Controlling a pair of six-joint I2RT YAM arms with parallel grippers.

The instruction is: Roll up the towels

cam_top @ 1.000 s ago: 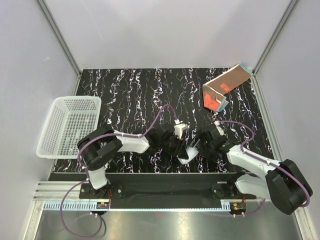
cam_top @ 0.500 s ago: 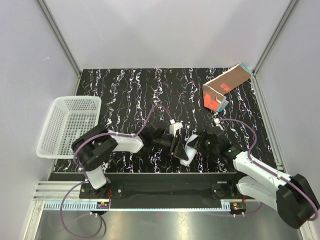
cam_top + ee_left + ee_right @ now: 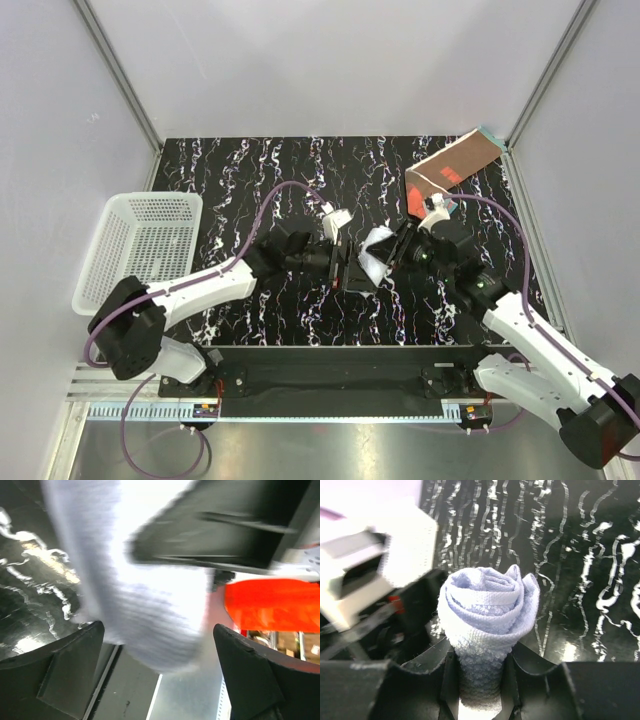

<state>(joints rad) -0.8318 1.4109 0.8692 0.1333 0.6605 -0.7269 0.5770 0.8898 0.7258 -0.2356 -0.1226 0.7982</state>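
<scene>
1. Right gripper (image 3: 480, 680): pressed in on the white towel (image 3: 487, 612), pinching its near end between both fingers (image 3: 530, 675)
2. White towel: wound into a tight spiral roll, standing out past the right fingertips
3. Long axis of the roll: roughly in line with the right fingers, pointing straight ahead of them, spiral end outermost
4. Left gripper (image 3: 157, 675): spread wide, one finger (image 3: 60, 670) to each side of the roll's free end, set far wider than the cloth, so no squeeze on it by the look of it
5. From above: roll directly between the two tools, just ahead of each; lifted off the table (image 3: 250, 170)
6. Brown towel (image 3: 458, 160): loosely folded, not rolled, behind the right gripper on its outer side, well apart from the left one; right arm plainly nearer
7. Basket (image 3: 95, 270): out beyond the left arm, well apart from both tools
8. Judgement: first roll finished and carried by the right side alone; next, probably a handover to the left gripper, then a reach back for the brown towel
9. Risk: outer wrap springing loose on release
</scene>
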